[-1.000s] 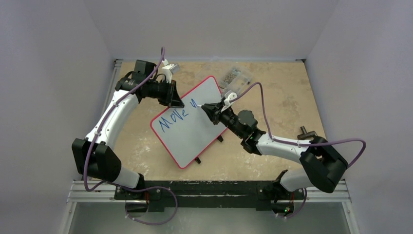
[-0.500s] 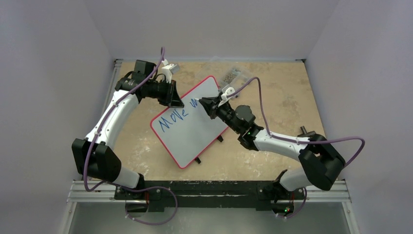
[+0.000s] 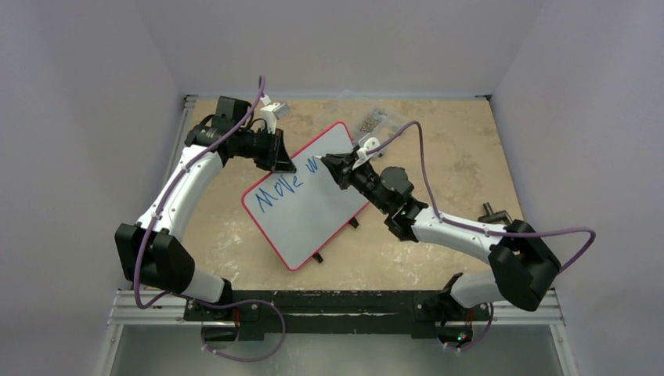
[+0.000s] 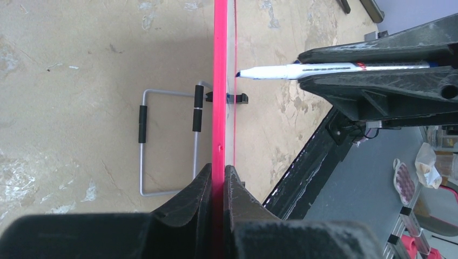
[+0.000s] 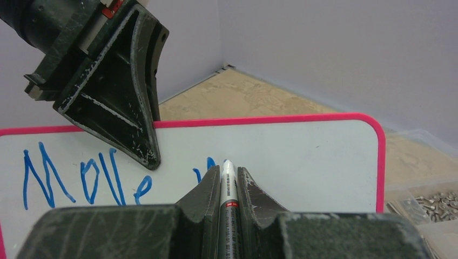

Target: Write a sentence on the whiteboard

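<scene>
The whiteboard (image 3: 313,205), white with a thin red rim, lies tilted at mid table. Blue letters of the sentence (image 3: 279,190) read "Move", with a new letter begun to their right; they also show in the right wrist view (image 5: 81,181). My left gripper (image 3: 283,163) is shut on the board's upper rim (image 4: 220,108). My right gripper (image 3: 332,168) is shut on a white marker (image 5: 227,186). The marker's tip is just off the board by the new letter (image 4: 238,74).
A clear plastic box of screws (image 3: 376,122) lies just beyond the board's far corner, also in the right wrist view (image 5: 426,208). A small black object (image 3: 492,213) stands at the right. The board's wire stand (image 4: 162,145) shows under it.
My right gripper has moved the marker a little up along the board, and the new blue letter after "Move" has grown. The left arm and the board stay still.
</scene>
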Available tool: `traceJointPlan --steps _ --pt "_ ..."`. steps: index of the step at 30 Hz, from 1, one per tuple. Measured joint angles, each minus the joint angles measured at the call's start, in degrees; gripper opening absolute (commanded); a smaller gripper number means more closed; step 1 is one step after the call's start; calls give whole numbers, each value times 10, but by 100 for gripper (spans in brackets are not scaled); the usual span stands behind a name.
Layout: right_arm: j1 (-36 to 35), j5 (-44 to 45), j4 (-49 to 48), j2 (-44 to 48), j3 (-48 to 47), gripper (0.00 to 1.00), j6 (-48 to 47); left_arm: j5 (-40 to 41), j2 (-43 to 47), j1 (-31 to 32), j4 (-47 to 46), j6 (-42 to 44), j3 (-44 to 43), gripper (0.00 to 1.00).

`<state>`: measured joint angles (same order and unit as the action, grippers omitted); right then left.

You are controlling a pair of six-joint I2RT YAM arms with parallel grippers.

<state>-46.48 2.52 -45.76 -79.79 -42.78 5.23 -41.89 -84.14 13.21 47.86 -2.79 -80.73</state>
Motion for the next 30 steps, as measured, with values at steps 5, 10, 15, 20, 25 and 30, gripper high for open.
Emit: traceJointPlan --steps 5,10,15,20,25,30 --pt "0 7 13 32 0 0 -2 0 1 0 0 0 0 0" --pt "0 12 14 34 0 0 -4 0 1 1 0 0 0 0" --pt "0 14 15 17 0 0 -5 0 1 0 0 0 0 0" --pt "0 15 14 -3 0 0 -10 2 1 0 0 -1 0 0" --pt "0 15 10 -5 0 0 -12 2 1 0 0 -1 1 0" --pt "0 23 12 13 29 0 -10 1 1 0 0 0 1 0"
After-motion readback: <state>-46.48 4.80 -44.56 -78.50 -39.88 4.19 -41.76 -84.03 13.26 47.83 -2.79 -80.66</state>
